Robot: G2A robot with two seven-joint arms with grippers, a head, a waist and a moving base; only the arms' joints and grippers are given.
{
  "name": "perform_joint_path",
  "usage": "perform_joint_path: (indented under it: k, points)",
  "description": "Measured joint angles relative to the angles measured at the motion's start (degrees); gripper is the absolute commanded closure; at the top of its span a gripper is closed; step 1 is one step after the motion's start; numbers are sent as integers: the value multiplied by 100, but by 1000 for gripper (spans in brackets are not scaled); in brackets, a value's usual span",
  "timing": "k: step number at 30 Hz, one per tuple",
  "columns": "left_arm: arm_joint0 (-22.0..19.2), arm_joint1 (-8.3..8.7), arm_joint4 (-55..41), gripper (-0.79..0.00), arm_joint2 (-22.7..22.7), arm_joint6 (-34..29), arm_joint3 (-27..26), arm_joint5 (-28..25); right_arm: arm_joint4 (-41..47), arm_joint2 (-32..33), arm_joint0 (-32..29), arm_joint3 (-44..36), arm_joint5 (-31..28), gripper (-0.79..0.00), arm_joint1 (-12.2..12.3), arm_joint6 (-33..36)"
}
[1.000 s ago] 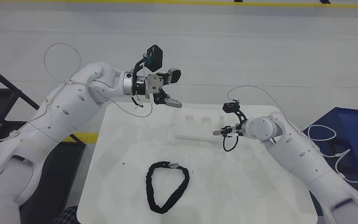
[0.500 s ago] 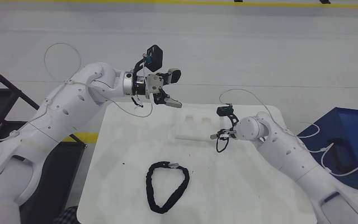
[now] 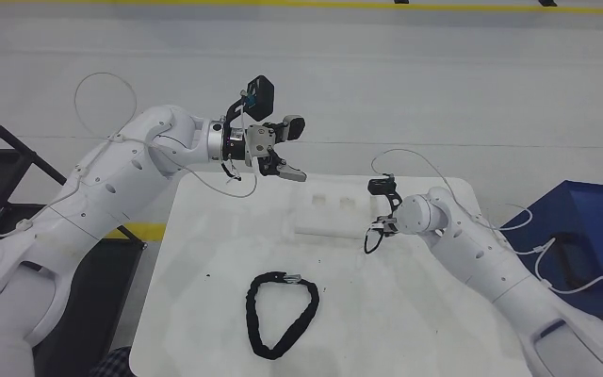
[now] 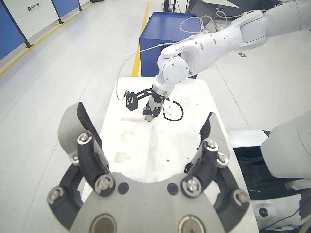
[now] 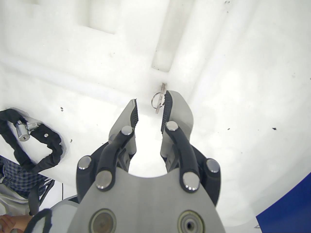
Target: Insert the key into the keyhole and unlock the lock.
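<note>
Where the worktop (image 3: pixel 188 311) carries the white foam tray (image 3: pixel 325 226) on its far half, the black chain lock (image 3: pixel 252 316) lies as a closed loop on the near side of the tray, well apart from it. At the loop's join sits the lock cylinder (image 5: pixel 21 132), its keyhole end facing the right wrist camera.

Beyond the tray's left end, the left pincer (image 4: pixel 145 110) hangs above the worktop's edge, spread wide and empty, well apart from lock and key alike. At the tray's right end, the right pincer (image 5: pixel 151 98) points down at the foam, its jaws partly spread and pinching nothing.

Just off the end of the tray's long groove (image 5: pixel 167 37) stands the key (image 5: pixel 160 95), its tip seemingly lodged in the foam and a ring hanging from its head. Its long axis runs roughly in line with the right pincer's fingers. Its head sits between the fingertips, touching or just beside one pad, while the other pad stands apart. The right arm is plainly the nearer.

Judged step: closing on the key. Being off-centre, the key may be pushed sideways before both pads bear on it.
</note>
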Motion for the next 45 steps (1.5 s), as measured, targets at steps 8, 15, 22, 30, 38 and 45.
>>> perform_joint_path:
  k: [8, 15, 22, 30, 38, 45]
  points:
    - [0, 0, 0, -785, 0, 0, 0, 0, -108, 39, 15, 261, 101, -99, -92, -146]
    - [0, 0, 0, -785, 0, 0, 0, 0, -99, 74, 15, 494, 68, -120, -191, -259]
    - [0, 0, 0, -785, 0, 0, 0, 0, -123, 62, 55, 672, 45, 0, -295, -224]
    - [0, 0, 0, -785, 0, 0, 0, 0, -277, 199, 114, 548, 115, 0, -303, -49]
    - [0, 0, 0, -785, 0, 0, 0, 0, -757, 443, 16, -209, 396, 0, -139, 487]
    - [0, 0, 0, -785, 0, 0, 0, 0, -992, 1100, -463, -1429, 371, 0, 165, 643]
